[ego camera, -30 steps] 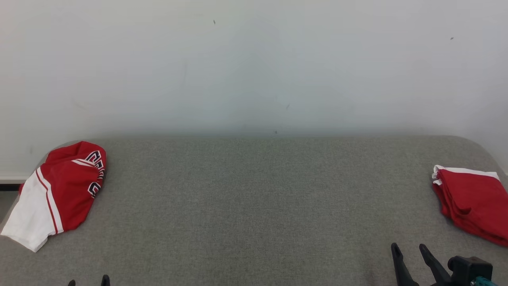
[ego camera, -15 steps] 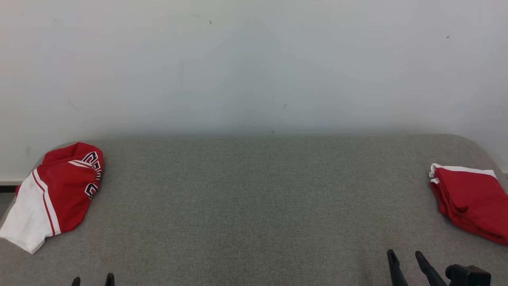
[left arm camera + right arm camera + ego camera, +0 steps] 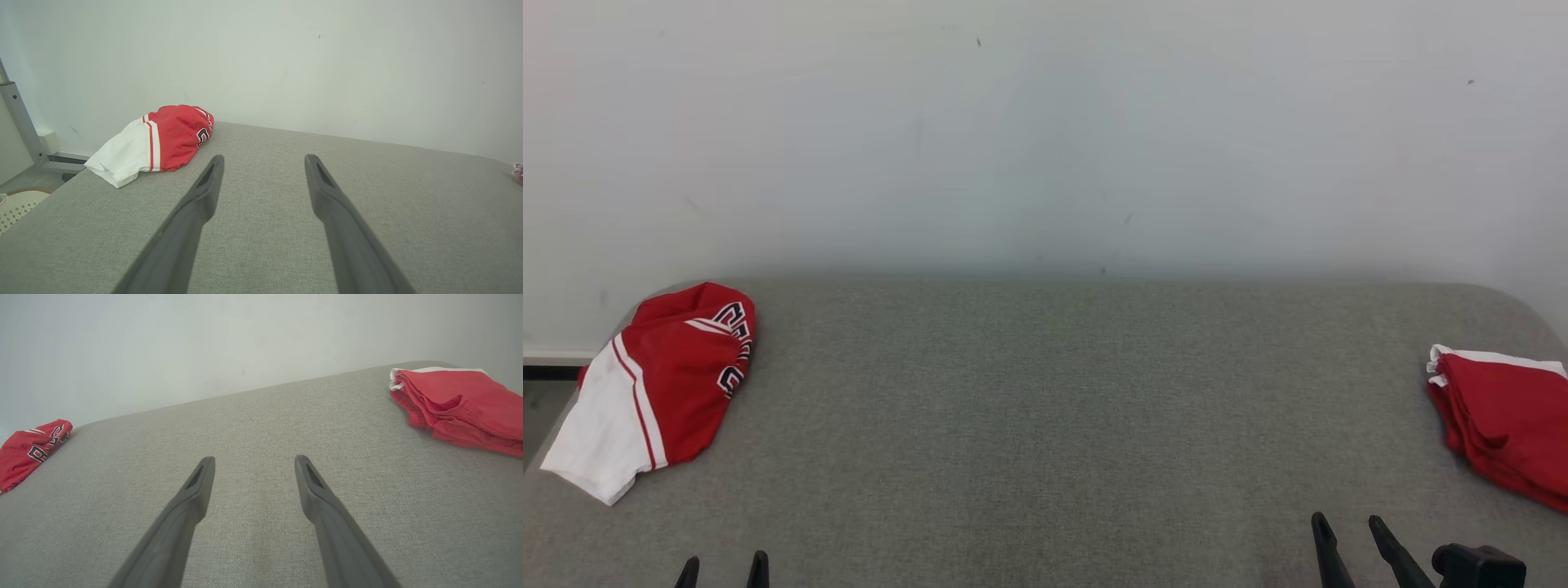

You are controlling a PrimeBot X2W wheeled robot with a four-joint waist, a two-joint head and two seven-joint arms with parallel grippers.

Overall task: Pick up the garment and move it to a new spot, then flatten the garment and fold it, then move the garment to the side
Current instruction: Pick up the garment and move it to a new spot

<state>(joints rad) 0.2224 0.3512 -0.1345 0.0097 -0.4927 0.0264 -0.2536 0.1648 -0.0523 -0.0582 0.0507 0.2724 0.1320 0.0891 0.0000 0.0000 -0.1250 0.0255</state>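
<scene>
one crumpled garment (image 3: pixel 662 384) lies left, one folded garment (image 3: pixel 1507 416) right.

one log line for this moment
left end effector: open, empty | right end effector: open, empty | crumpled red-white garment: left side of grey surface | folded red garment: right side

Garment (image 3: pixel 662 384) left, folded stack (image 3: pixel 1511 416) right, on bench (image 3: pixel 1054 408).

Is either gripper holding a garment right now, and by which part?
Nothing is held. The left gripper and right gripper stand with jaws open, empty, above the grey fabric surface.
</scene>
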